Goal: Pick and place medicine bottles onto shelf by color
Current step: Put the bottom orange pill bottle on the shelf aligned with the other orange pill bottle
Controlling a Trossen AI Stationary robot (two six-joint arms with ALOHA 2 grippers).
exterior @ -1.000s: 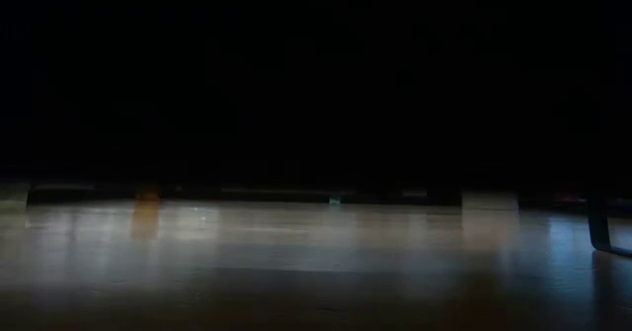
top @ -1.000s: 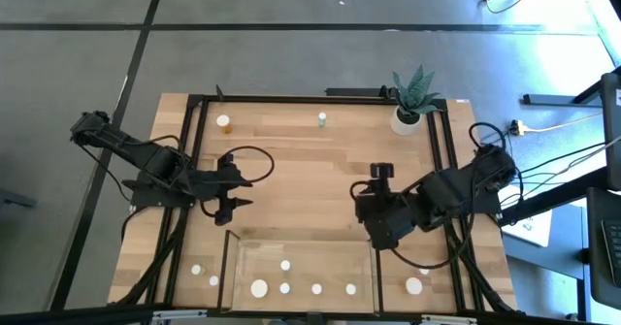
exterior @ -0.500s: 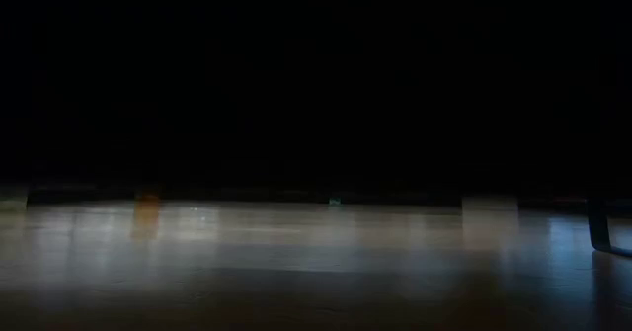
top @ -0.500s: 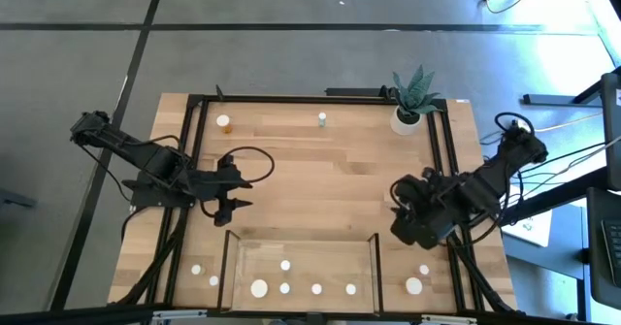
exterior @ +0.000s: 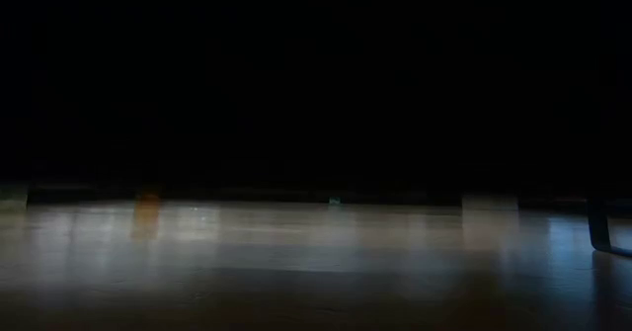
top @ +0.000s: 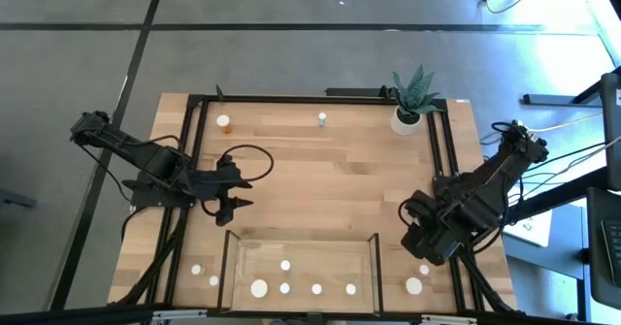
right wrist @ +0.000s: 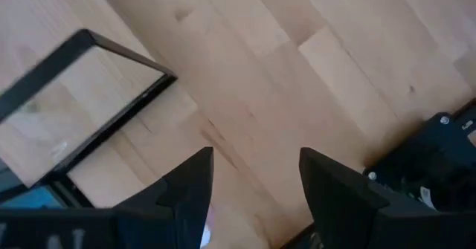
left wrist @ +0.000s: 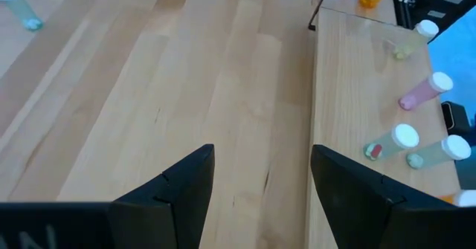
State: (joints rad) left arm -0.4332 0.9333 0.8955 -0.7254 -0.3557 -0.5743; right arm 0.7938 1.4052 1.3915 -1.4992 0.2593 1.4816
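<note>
So the shelf (top: 301, 267) sits along the near edge of the table (top: 320, 170), roughly mid-way between the two near corners, with its dark frame bars on the short sides. Five medicine bottles stand on it – one wide white cap (top: 259, 288) and four small ones beside it, e.g. this one (top: 285, 265). Two more small caps (top: 197, 269) sit on the table near the near-left corner, just outside the shelf's left bar, and a wide cap (top: 414, 286) plus a small one (top: 424, 269) sit toward the near-right corner.

Up along the far edge there's an amber bottle (top: 224, 122) toward the far-left corner and a greenish one (top: 322, 120) about mid-edge. The plant pot (top: 406, 119) is in the far-right corner.

Left gripper (top: 236, 191) hangs over the left part of the table, well apart from any bottle – its wrist view shows the fingers (left wrist: 182, 186) spread with only bare wood between them. Right gripper (right wrist: 253, 186) is over the right side of the table near the shelf's right bar, jaws apart too, holding nothing.

The low view is pretty much black, just a faint amber smudge (exterior: 146, 212) on the far side.
</note>
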